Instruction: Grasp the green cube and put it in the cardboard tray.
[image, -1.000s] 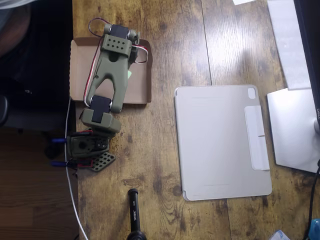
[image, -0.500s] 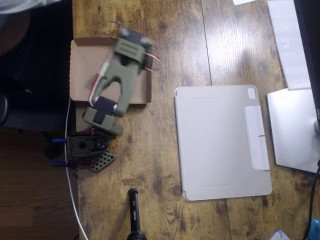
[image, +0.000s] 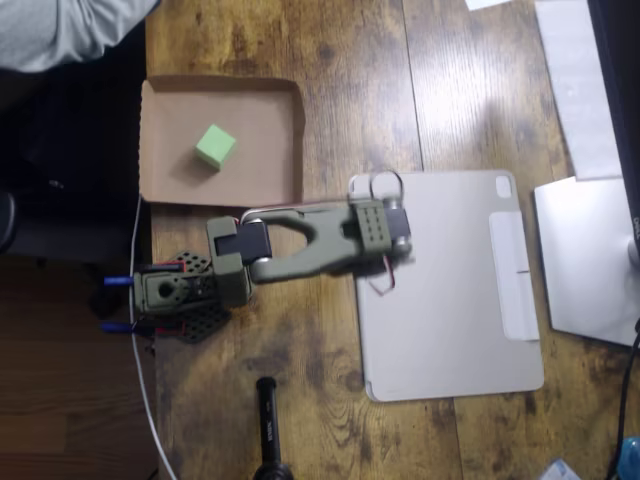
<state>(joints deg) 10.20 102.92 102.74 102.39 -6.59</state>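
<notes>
In the overhead view the green cube (image: 215, 146) lies inside the cardboard tray (image: 165, 180), a little above the tray's middle, with nothing touching it. My olive-green arm reaches right from its base at the table's left edge. Its gripper (image: 379, 222) hangs over the left edge of the grey tablet cover, well right of the tray and apart from the cube. The wrist block hides the fingers from above, so I cannot tell how the jaws stand. Nothing shows in the gripper.
A flat grey tablet cover (image: 450, 290) takes up the table's middle right. A monitor foot (image: 590, 260) stands at the right edge. A black cylinder (image: 268, 420) lies at the bottom. A person's grey sleeve (image: 70, 30) shows at the top left.
The arm swung off the tray and to the right, ending over the tablet cover's left edge. The green cube, hidden under the arm before, now lies uncovered in the tray.
</notes>
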